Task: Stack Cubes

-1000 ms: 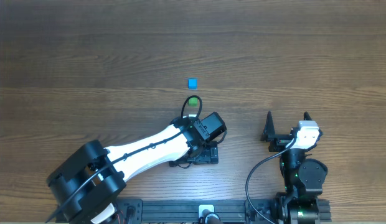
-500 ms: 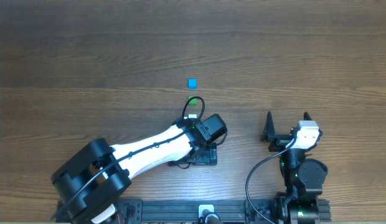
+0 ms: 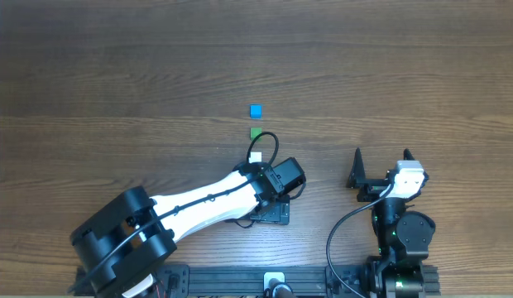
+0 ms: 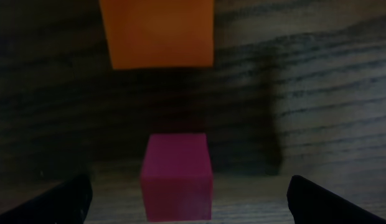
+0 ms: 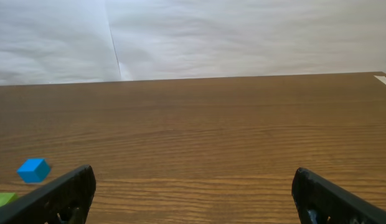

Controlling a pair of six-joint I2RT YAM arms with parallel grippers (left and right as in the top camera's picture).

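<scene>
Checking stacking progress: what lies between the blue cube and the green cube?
Nothing but bare table; in the top view the blue cube and the green cube sit apart, unstacked.

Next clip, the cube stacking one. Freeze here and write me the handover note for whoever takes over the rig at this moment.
Left tool: open, low over the table. The magenta cube is just ahead, centred on the gap between the fingers, not gripped.
Right tool: open, holding nothing, near its own base and off to the side of the cubes.
Cubes: the blue cube sits just beyond the green one with a gap between them. Both lie flat on the wood.
Done: nothing stacked.
Left to do: probably close on the magenta cube, lift it and set it on another one.
</scene>
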